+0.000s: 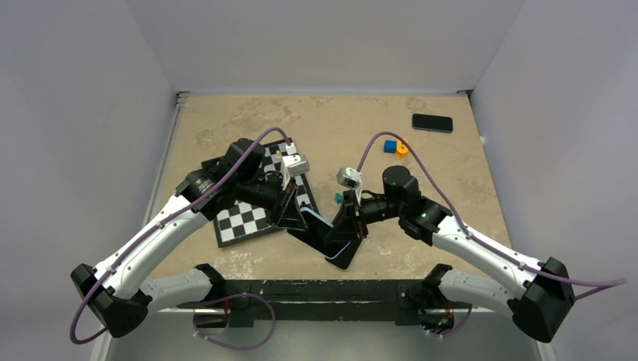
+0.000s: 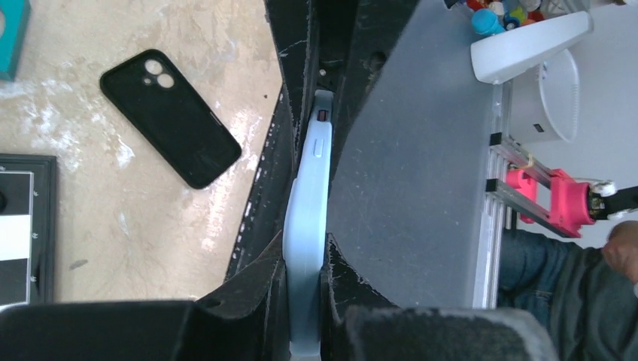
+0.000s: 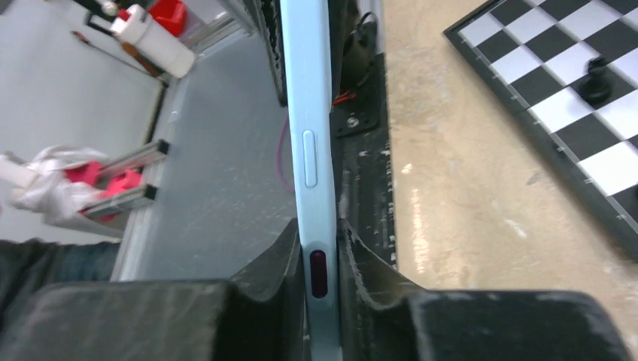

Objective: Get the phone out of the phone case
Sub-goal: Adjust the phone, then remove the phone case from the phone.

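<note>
The phone is held off the table on its edge between both grippers, its light-blue rim showing. My left gripper is shut on one end; its view shows the blue rim pinched between the pads. My right gripper is shut on the other end, at the small red slot in the rim. The phone case, a black shell with two round holes, lies empty and flat on the table beneath the phone. In the top view I cannot tell it apart from the phone.
A chessboard lies under the left arm, with a dark piece on it. A teal block sits by the right gripper. A blue block, an orange piece and an all-black phone slab lie far right.
</note>
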Motion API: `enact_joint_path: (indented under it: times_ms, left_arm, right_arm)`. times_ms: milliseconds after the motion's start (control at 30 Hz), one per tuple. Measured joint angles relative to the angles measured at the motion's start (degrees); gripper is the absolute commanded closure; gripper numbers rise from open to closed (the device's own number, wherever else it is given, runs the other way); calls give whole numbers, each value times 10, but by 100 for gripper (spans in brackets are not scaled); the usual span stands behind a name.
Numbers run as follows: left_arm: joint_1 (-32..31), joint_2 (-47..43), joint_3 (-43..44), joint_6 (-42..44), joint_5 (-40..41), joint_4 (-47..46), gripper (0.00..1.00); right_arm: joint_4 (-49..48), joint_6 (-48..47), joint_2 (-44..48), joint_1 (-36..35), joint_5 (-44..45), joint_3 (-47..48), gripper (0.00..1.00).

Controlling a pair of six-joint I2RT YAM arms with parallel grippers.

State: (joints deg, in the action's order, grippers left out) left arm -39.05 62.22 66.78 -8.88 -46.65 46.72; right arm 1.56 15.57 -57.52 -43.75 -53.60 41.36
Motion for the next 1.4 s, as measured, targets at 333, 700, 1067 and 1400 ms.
enact_joint_path:
  times_ms: [333,700,1067,1400]
  left_arm:
    - [1,-83,-31,-117,121,-111,35]
    - [0,-163,-101,-267,219,-257,53]
    - [3,-98,-104,-346,141,-391,100]
    - [77,-68,-46,-335,76,-290,100]
  right_arm:
    - [-226,189,28,-1,48,-90,100]
    - [-414,344,18,0,104,-100,100]
    - [-462,381,16,5,139,-108,73]
    - [-215,164,73,16,90,-54,53]
